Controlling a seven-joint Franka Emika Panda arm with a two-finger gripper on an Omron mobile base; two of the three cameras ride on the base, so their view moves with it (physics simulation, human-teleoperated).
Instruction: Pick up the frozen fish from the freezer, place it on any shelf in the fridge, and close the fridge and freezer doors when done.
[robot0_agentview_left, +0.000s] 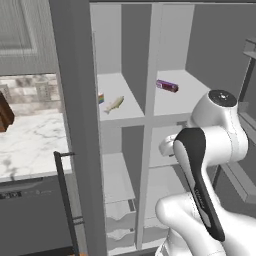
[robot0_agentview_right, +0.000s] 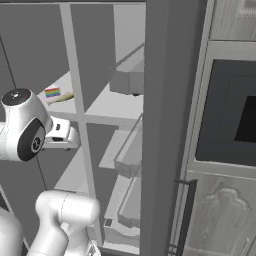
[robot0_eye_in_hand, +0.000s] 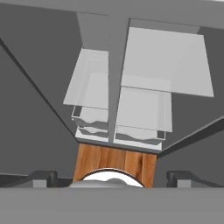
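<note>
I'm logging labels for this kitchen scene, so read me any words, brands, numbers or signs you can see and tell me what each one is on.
No text can be read anywhere in these pictures.
Small purple can on the fridge's upper shelf: any label is too small and blurred to read.
Robot arm's dark forearm panel: a faint mark, too blurred to read.
Rainbow-striped cake slice: stripes, no lettering.

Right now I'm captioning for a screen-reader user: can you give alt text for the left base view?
The frozen fish lies on a freezer shelf beside a rainbow-striped cake slice, doors open. A purple can rests on the fridge shelf opposite; the white arm rises at lower right.
</note>
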